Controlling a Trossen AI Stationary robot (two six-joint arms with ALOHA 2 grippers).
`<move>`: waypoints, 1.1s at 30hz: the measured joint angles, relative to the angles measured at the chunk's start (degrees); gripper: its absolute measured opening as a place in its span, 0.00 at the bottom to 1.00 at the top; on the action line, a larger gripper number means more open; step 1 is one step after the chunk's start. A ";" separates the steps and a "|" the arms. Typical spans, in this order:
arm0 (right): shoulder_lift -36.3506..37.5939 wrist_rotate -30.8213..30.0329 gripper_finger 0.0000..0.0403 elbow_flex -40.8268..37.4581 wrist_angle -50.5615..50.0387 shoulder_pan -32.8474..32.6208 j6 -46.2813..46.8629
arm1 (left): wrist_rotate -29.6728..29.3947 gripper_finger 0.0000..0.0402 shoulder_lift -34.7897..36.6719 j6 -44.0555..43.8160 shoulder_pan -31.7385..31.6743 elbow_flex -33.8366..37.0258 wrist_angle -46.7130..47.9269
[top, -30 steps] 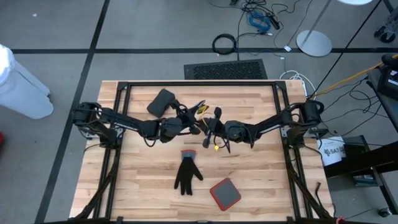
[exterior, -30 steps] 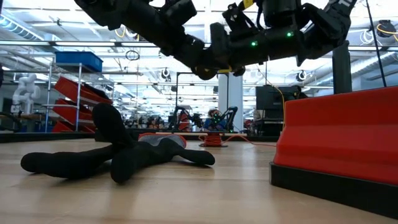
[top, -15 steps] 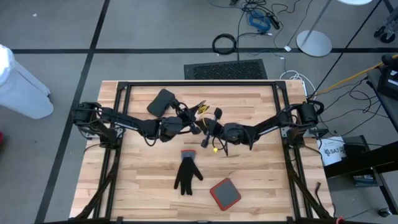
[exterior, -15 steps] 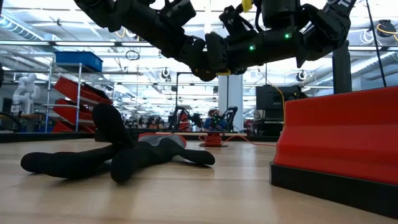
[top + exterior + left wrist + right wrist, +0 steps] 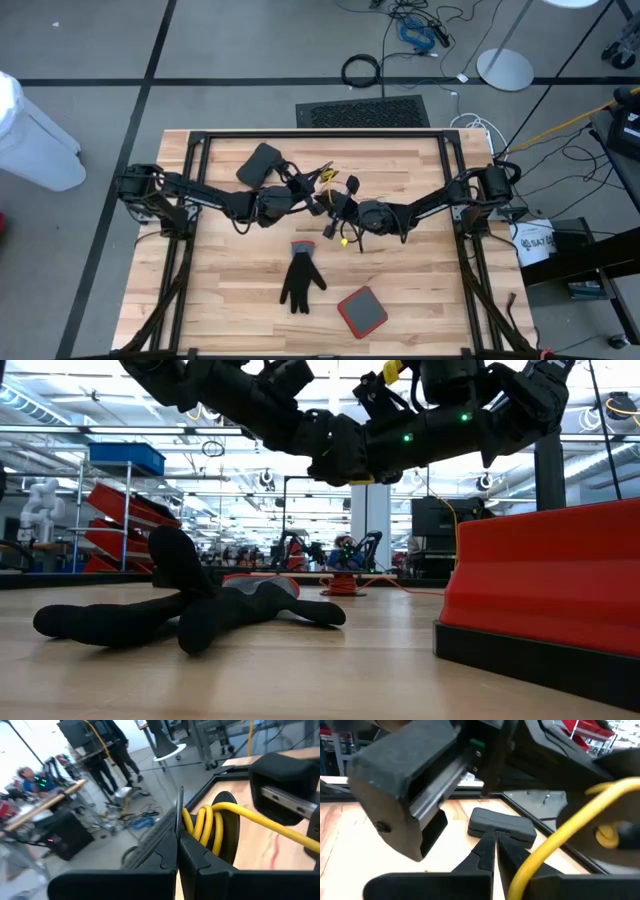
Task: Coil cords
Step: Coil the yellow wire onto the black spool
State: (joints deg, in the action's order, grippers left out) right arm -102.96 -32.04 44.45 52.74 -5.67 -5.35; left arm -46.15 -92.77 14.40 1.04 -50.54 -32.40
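my left gripper (image 5: 177, 845) clenched on the rim of the yellow cord's black spool at frame centre of the high view, my right gripper (image 5: 492, 842) pinched shut just beside it, cord loops between them above the table (image 5: 400, 290), black glove (image 5: 300, 280) lower centre, red pad (image 5: 361, 311) lower right

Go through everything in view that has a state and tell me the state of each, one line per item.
left gripper: shut, raised over the table's middle
right gripper: shut, raised, close to the left one
yellow cord: partly coiled in loops, held up between the grippers
black glove: lying flat
red-edged pad: lying flat, untouched
black case: closed, flat
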 joint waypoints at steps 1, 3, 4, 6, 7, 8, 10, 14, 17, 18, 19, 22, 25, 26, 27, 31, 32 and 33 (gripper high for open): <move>0.00 0.40 0.01 0.00 0.03 -0.03 -0.28 | 0.88 0.00 -0.33 -1.06 -0.17 0.00 -0.32; 0.00 1.91 0.01 0.00 -0.74 -0.03 -1.12 | 2.61 0.00 -1.03 -2.85 -0.56 0.02 -0.72; 0.00 2.04 0.01 0.00 -1.36 -0.03 -1.41 | 3.54 0.00 -1.42 -3.74 -0.69 0.02 -1.26; 0.00 1.89 0.01 -0.02 -2.25 -0.03 -2.08 | 5.19 0.00 -2.22 -6.14 -0.99 0.02 -2.32; 0.00 1.87 0.01 -0.04 -2.41 -0.03 -2.49 | 5.93 0.00 -2.65 -7.38 -1.20 0.02 -2.69; 0.00 1.86 0.01 -0.04 -2.38 -0.03 -2.84 | 6.60 0.00 -3.03 -8.65 -1.43 0.02 -3.00; 0.00 1.05 0.01 -0.04 -2.42 -0.03 -2.94 | 7.22 0.00 -3.55 -10.69 -1.93 0.02 -3.22; 0.00 0.14 0.01 -0.07 -2.51 -0.03 -3.76 | 9.03 0.00 -3.55 -13.28 -2.70 0.25 -3.27; 0.00 0.22 0.01 -0.07 -2.71 -0.03 -4.18 | 10.21 0.00 -3.55 -14.03 -2.99 0.28 -3.35; 0.00 0.49 0.01 -0.07 -3.12 -0.03 -4.21 | 10.24 0.00 -3.55 -13.98 -2.99 0.28 -3.34; 0.00 0.59 0.01 -0.07 -3.78 -0.03 -4.21 | 10.32 0.00 -3.55 -13.91 -2.99 0.28 -3.32; 0.00 0.64 0.01 -0.07 -5.33 -0.09 -4.32 | 10.81 0.00 -3.55 -13.98 -2.99 0.28 -3.30; 0.00 0.70 0.01 -0.07 -5.41 -0.21 -4.63 | 13.14 0.00 -3.55 -15.59 -3.59 0.28 -3.31; 0.00 0.70 0.01 -0.07 -5.38 -0.26 -4.98 | 14.31 0.00 -3.55 -16.58 -3.82 0.28 -3.40; 0.00 0.70 0.01 -0.07 -5.31 -0.30 -5.49 | 15.45 0.00 -3.55 -17.45 -4.12 0.28 -3.72; 0.00 0.84 0.01 -0.07 -5.39 -0.49 -7.14 | 20.68 0.00 -3.55 -21.41 -5.27 0.31 -5.83; 0.00 0.90 0.01 -0.07 -5.42 -0.49 -7.37 | 21.90 0.00 -3.55 -22.59 -5.66 0.31 -5.88; 0.00 1.11 0.01 -0.09 -5.41 -0.49 -7.50 | 23.00 0.00 -3.55 -23.75 -6.06 0.31 -5.85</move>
State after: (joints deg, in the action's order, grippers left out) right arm -102.96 -30.92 44.36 47.33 -6.15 -12.85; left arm -23.15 -96.31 -9.34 -5.03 -50.24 -38.25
